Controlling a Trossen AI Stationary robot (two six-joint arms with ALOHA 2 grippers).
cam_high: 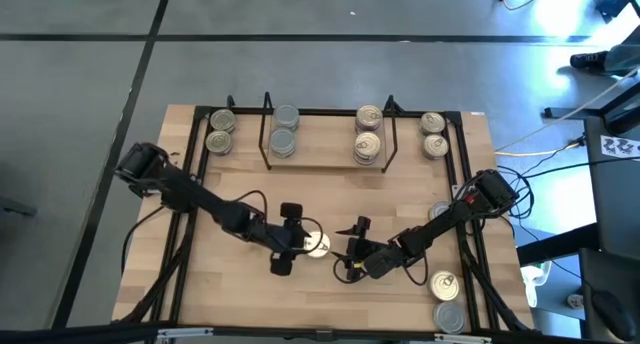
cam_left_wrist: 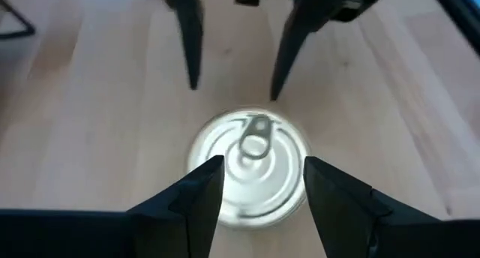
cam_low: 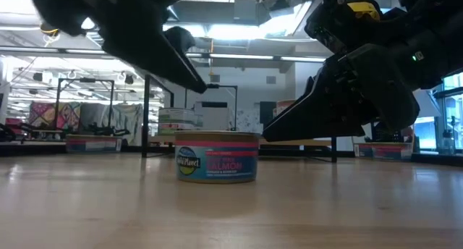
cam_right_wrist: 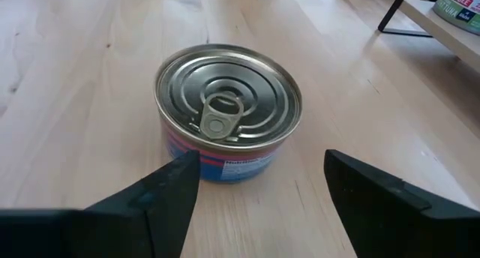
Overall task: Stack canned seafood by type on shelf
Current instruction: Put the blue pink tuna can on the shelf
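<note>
Mid-table, one salmon tin (cam_high: 317,244) with a pull-ring lid stands upright on the wood. Left gripper (cam_high: 297,242) hovers over it, fingers (cam_left_wrist: 199,202) spread either side of the lid, not touching it. Right gripper (cam_high: 352,254) sits just beside the tin on the other side, jaws released, nothing held. Shelf (cam_high: 325,164) at the back carries stacked tins (cam_high: 284,130). More tins (cam_high: 445,294) lie by the right edge.
</note>
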